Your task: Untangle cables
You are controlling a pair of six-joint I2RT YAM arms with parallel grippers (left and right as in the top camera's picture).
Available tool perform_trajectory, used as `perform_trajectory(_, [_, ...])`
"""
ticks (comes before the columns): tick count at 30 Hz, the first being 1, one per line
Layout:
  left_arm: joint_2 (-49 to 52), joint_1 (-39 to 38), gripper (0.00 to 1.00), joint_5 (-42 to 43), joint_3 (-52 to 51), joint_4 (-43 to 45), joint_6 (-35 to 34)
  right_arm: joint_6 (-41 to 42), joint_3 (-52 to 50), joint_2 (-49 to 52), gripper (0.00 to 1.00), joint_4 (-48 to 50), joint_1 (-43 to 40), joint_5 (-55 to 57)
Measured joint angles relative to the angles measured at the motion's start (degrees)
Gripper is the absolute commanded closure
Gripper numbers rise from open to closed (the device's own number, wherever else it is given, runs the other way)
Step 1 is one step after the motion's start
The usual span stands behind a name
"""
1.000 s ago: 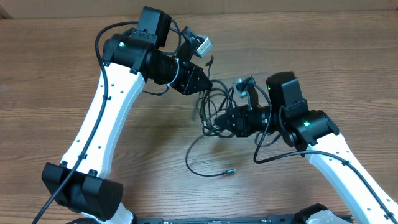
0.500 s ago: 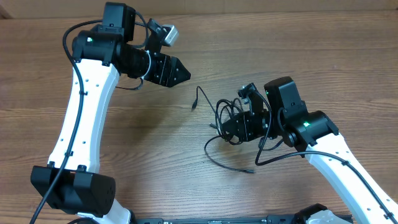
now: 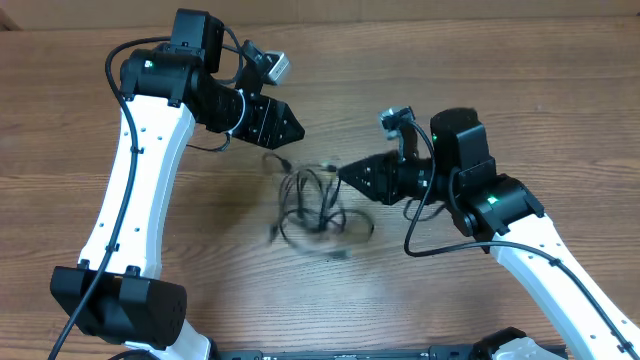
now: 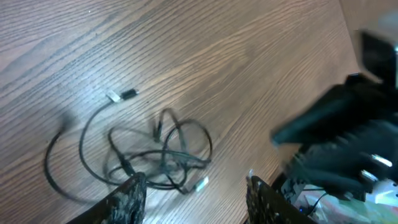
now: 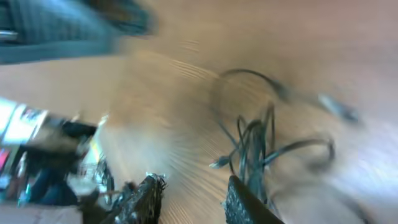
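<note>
Left gripper point(image 4: 194, 182) fingers apart, empty. Right gripper point(image 5: 194, 182) likewise, view blurred. Cables point(image 3: 310, 205) fall looped toward table point(image 3: 500, 80) between both. Risk: pinching overlapped strands together would tighten the knot when pulled.

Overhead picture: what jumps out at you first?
A messy black tangle of cables is dropping toward the wooden table, right in the middle and a bit blurry. Two white arms point at it from both sides. The left tool is up and left of it, the right tool is close on its right, both open and holding nothing.
</note>
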Motion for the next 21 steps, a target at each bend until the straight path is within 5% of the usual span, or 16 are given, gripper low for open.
perform_trajectory(8, [0.0,-0.5,0.52,-2.2,0.0,-1.2,0.4,5.0,-0.1,0.0,0.67,-25.7,0.0,23.9])
perform_trajectory(14, [0.0,-2.0,0.52,-7.0,0.0,-3.8,-0.2,10.7,-0.1,0.0,0.37,-32.6,0.0,39.1])
perform_trajectory(21, [0.0,-2.4,0.52,-12.9,0.1,-8.4,-3.0,12.9,0.0,0.0,0.14,-33.1,-0.2,43.2])
